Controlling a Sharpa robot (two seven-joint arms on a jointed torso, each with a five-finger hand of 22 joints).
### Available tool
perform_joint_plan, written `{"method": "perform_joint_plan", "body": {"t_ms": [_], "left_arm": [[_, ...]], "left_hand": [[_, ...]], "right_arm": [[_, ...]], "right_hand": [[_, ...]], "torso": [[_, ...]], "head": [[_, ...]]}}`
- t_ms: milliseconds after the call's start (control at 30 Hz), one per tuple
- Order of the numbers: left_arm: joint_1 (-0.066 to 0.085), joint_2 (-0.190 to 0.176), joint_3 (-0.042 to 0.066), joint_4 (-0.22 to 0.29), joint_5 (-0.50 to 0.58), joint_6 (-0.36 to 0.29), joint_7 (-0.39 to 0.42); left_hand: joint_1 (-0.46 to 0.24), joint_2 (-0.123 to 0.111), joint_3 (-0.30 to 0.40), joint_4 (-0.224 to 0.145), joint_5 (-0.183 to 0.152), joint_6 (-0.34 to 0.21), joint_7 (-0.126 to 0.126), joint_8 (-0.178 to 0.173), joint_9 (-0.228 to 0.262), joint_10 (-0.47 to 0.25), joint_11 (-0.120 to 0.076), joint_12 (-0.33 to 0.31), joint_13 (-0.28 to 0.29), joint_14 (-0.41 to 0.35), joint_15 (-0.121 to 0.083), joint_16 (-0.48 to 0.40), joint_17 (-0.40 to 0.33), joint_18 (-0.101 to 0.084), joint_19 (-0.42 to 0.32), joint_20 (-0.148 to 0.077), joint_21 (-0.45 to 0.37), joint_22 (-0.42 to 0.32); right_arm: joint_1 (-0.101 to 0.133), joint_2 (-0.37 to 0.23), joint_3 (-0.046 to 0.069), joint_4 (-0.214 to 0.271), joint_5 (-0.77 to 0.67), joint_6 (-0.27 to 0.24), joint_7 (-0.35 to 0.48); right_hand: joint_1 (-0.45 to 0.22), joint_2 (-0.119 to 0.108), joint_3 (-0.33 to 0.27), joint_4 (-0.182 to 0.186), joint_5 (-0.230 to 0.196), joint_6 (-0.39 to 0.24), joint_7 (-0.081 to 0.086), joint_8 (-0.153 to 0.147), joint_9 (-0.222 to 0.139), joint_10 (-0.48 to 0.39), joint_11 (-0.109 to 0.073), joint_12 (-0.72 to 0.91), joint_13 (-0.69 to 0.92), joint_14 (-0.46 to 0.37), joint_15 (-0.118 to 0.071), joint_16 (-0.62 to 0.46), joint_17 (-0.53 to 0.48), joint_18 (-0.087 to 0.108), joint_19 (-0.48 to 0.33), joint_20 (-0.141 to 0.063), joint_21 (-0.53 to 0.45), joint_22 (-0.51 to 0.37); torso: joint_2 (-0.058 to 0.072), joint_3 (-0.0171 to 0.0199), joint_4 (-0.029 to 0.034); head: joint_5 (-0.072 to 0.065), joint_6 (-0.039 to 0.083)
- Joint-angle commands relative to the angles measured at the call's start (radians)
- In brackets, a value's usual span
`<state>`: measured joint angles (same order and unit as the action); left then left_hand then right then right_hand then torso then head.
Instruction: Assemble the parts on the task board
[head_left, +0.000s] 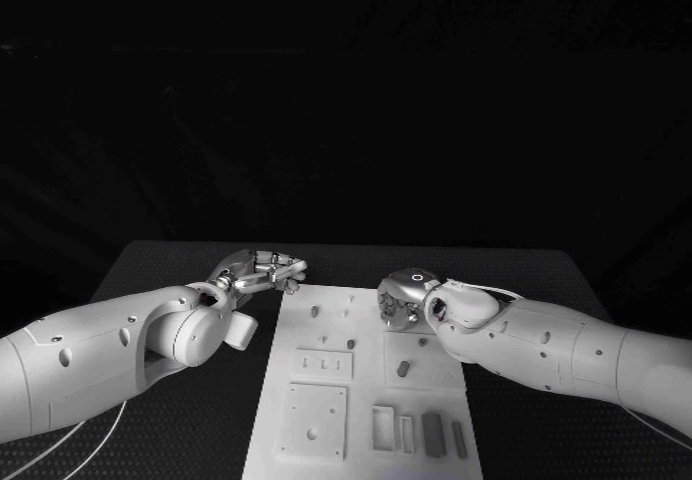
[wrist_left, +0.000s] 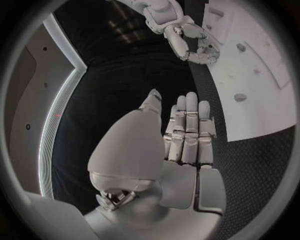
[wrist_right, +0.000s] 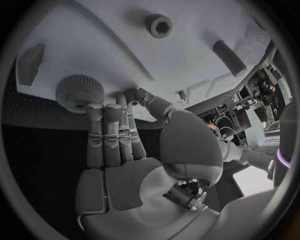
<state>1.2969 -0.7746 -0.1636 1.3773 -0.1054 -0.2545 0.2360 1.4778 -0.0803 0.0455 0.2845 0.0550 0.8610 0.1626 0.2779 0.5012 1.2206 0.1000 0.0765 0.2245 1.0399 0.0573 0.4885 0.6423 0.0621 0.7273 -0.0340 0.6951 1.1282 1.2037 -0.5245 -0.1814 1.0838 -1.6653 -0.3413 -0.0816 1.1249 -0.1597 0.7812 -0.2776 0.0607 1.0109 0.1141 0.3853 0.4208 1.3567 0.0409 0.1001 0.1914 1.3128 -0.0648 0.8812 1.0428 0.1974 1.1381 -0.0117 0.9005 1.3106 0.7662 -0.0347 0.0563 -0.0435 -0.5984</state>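
Note:
The white task board (head_left: 289, 440) lies in the middle of the table. My left hand (head_left: 260, 272) hovers off the board's far left corner, fingers (wrist_left: 187, 130) straight and side by side, holding nothing. My right hand (head_left: 411, 297) is over the far right part of the board, and its bent fingers (wrist_right: 109, 130) reach up to a round knurled part (wrist_right: 80, 92) at the board's edge, without grasping it. Near it stand a hex-socket part (wrist_right: 158, 25), a grey bar (wrist_right: 229, 54) and a wedge-shaped piece (wrist_right: 30, 60). Small parts (head_left: 316, 311) stand on the far end of the board.
Grey bars (head_left: 433, 435) and a rectangular frame (head_left: 382, 425) lie at the board's near right. Two square plates (head_left: 325, 363) sit on its left half. Black table (head_left: 188, 420) borders the board on both sides. The left wrist view also shows my right hand (wrist_left: 181, 30) over the board (wrist_left: 262, 95).

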Motion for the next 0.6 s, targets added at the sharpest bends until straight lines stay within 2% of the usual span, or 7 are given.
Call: {"method": "perform_joint_plan", "body": {"t_ms": [33,333,467,600], "left_arm": [[0.001,0.002,0.001,0.001,0.006,0.015,0.005],[0.001,0.003,0.001,-0.001,0.006,0.013,0.005],[0.001,0.003,0.001,-0.002,0.006,0.014,0.006],[0.001,0.002,0.001,-0.001,0.006,0.013,0.006]], "left_hand": [[0.012,-0.002,-0.001,0.004,0.000,0.002,0.007,-0.005,0.002,0.005,0.000,-0.003,0.001,0.005,-0.001,-0.004,0.001,-0.002,0.001,-0.009,-0.005,0.002],[0.013,-0.001,-0.003,0.004,0.000,0.001,0.007,-0.005,0.002,0.004,0.000,-0.003,0.001,0.005,-0.001,-0.004,0.001,-0.002,0.001,-0.009,-0.005,0.002],[0.013,-0.001,-0.004,0.004,0.000,0.001,0.007,-0.006,0.002,0.004,0.000,-0.003,0.001,0.005,-0.001,-0.004,0.001,-0.002,0.001,-0.009,-0.005,0.002],[0.013,-0.001,-0.004,0.004,0.000,0.001,0.007,-0.006,0.002,0.004,0.001,-0.004,0.001,0.005,-0.001,-0.004,0.001,-0.002,0.001,-0.009,-0.005,0.002]], "right_arm": [[-0.013,0.001,-0.008,0.007,-0.022,0.003,-0.014],[-0.012,-0.009,-0.007,0.028,-0.023,-0.076,-0.047],[-0.010,-0.009,-0.006,0.038,-0.023,-0.140,-0.066],[-0.006,-0.005,-0.006,0.045,-0.026,-0.173,-0.081]], "right_hand": [[0.015,0.021,0.006,-0.002,-0.003,0.010,-0.002,0.005,0.003,0.012,-0.002,0.005,0.009,0.000,-0.007,0.008,0.001,0.064,0.001,-0.007,0.008,0.020],[0.014,0.017,0.015,-0.003,-0.004,0.019,-0.005,0.006,0.007,0.022,-0.006,0.005,0.019,0.004,-0.011,0.021,-0.001,0.064,0.006,-0.011,0.023,0.019],[0.013,0.015,0.018,-0.003,-0.003,0.023,-0.006,0.006,0.008,0.025,-0.007,0.005,0.022,0.006,-0.012,0.024,-0.003,0.064,0.008,-0.012,0.028,0.019],[0.013,0.010,0.025,-0.002,0.000,0.027,-0.008,0.007,0.009,0.028,-0.009,0.005,0.026,0.007,-0.013,0.028,-0.005,0.064,0.011,-0.013,0.033,0.018]], "torso": [[0.001,-0.0005,0.0006],[0.003,-0.0014,0.0008],[0.004,-0.0014,-0.0002],[0.005,-0.0017,-0.0001]], "head": [[0.000,0.003],[0.002,0.013],[0.003,0.018],[0.005,0.021]]}}
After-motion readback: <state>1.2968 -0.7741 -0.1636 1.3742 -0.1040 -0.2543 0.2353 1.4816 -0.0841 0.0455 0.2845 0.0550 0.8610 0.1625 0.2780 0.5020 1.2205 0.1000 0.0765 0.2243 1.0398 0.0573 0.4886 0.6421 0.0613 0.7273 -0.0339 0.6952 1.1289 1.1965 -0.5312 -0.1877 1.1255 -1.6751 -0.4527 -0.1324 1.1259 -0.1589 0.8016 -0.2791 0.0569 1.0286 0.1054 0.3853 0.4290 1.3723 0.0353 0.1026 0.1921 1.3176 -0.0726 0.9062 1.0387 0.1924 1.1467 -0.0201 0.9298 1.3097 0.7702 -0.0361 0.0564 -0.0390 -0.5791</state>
